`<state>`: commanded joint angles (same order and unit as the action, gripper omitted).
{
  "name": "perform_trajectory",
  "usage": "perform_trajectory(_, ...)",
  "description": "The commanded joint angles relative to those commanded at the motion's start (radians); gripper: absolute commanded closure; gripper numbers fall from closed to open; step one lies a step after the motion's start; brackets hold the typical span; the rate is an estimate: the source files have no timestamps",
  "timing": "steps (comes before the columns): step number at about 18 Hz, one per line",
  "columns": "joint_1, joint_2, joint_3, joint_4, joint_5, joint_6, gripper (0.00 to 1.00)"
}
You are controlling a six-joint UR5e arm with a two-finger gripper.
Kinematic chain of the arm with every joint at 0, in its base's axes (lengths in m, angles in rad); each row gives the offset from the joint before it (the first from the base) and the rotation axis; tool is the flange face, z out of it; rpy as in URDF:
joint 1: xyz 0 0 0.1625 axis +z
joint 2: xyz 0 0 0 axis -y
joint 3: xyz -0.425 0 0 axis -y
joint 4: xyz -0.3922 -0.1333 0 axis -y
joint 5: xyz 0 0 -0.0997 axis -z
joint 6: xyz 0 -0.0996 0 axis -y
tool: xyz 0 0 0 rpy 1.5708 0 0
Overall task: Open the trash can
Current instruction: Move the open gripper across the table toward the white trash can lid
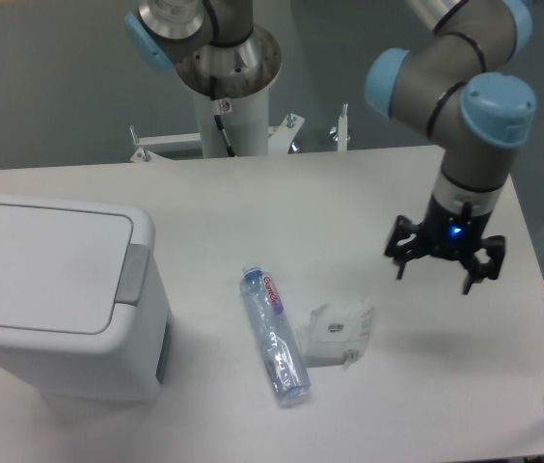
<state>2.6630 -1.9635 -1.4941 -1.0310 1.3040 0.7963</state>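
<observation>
gripper (443, 262), jaws spread and empty, hangs over the table's (426, 386) right side, well apart from the closed bin (55, 289) at far left, whose grey tab (133, 274) faces the gripper across the bottle (274, 334).

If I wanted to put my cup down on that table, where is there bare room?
Bare room: the back strip behind the plastic bottle, and the front right corner below the claw. It is crowded mid-front, where the bottle and crumpled white packet lie close, and on the left, filled by the trash can.
</observation>
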Motion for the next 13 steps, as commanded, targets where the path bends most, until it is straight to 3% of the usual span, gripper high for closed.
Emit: perform_trajectory(13,-0.11,0.139,0.0,0.011,-0.324,-0.273,0.0)
